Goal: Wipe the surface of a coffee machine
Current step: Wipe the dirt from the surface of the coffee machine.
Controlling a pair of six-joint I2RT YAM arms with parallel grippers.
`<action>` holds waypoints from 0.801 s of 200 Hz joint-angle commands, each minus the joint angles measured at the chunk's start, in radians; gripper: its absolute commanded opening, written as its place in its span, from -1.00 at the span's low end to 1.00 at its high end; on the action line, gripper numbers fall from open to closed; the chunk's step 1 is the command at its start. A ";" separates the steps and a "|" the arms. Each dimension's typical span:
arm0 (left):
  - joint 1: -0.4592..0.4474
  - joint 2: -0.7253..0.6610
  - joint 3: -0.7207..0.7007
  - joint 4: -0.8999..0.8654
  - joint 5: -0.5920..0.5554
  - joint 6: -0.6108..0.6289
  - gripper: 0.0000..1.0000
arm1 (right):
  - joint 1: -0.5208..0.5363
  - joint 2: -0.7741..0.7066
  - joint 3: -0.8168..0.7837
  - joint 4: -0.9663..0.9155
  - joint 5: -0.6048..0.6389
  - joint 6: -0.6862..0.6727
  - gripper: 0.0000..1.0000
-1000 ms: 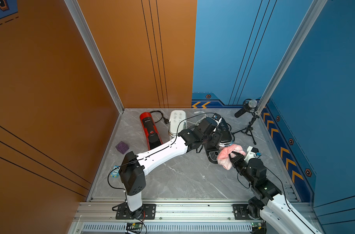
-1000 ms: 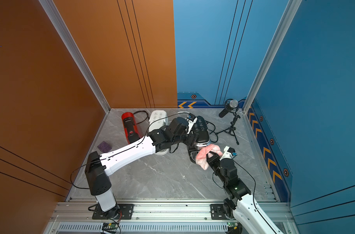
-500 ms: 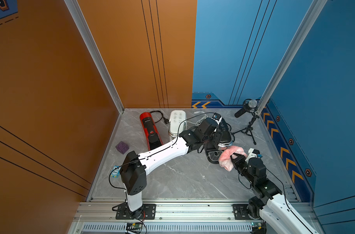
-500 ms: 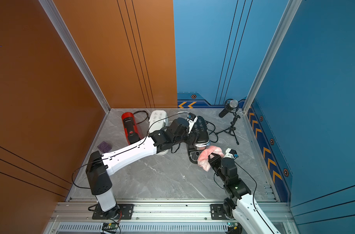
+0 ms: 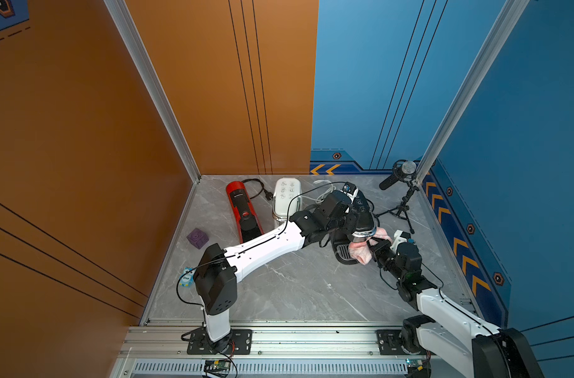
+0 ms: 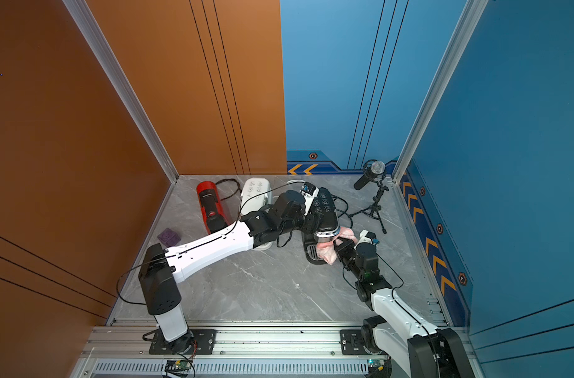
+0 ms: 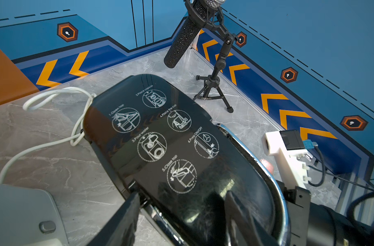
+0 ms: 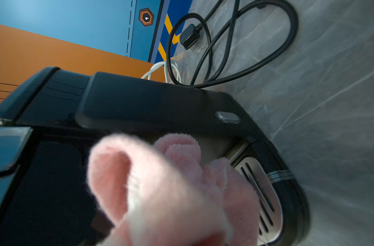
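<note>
The right gripper (image 5: 372,251), clenched on the pink cloth (image 5: 359,255), has nudged it deeper under the black coffee machine (image 5: 362,212), so wiping continues; the left gripper (image 7: 180,202) straddles it, hold unclear.

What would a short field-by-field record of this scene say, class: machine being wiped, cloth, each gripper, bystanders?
Machine being wiped: black coffee machine
Cloth: pink cloth, over the drip tray
Right gripper: shut on the pink cloth
Left gripper: fingers either side of the machine's lid edge; grip unclear
Bystanders: red machine, white machine, microphone
</note>
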 commanded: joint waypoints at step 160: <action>0.014 0.081 -0.069 -0.171 0.016 -0.004 0.22 | 0.198 0.133 -0.017 0.244 0.025 -0.020 -1.00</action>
